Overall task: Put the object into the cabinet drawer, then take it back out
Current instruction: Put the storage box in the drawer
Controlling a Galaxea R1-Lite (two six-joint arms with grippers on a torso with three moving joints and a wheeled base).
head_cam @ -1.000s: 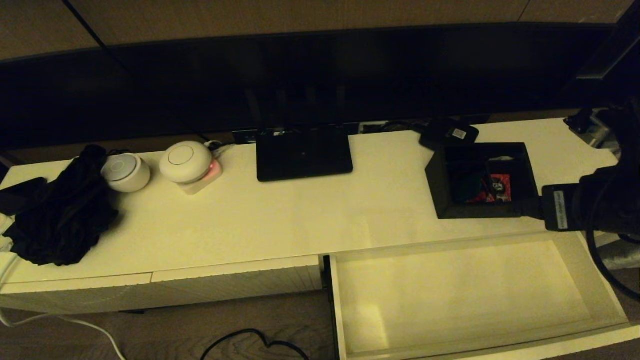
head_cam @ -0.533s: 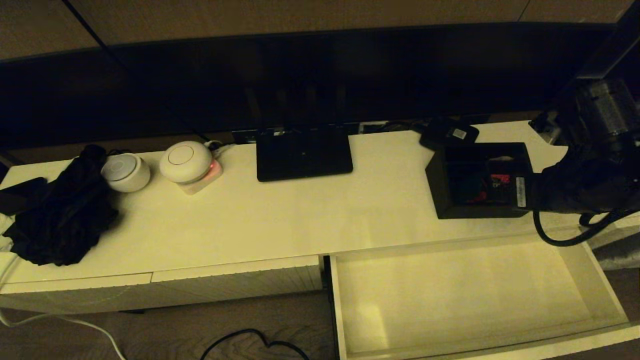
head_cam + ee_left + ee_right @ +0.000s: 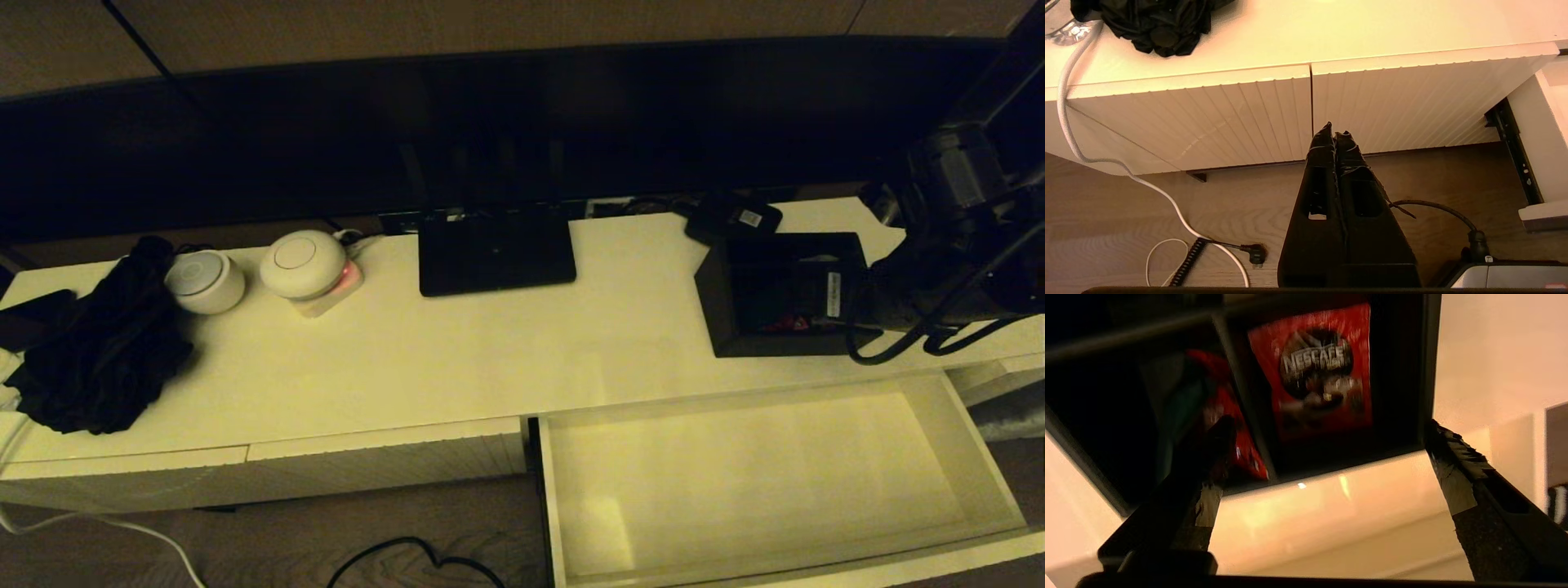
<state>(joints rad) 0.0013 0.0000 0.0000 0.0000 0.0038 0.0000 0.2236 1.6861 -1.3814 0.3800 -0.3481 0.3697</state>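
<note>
Reaching over the black box (image 3: 784, 296) on the worktop (image 3: 490, 351), the right gripper (image 3: 1327, 457) holds its jaws wide, one finger seemingly inside. Straddle the near wall squarely before closing; the open drawer (image 3: 767, 474) waits below. Left gripper (image 3: 1336, 136) hangs pressed together, idle.

A living room or hotel room, by the look of it — a long cream counter (image 3: 457, 351) with ribbed drawer fronts (image 3: 1241, 118) under a dark TV screen (image 3: 490, 122), a black router (image 3: 495, 249), wood flooring (image 3: 1126, 212) — dim, warm light.
</note>
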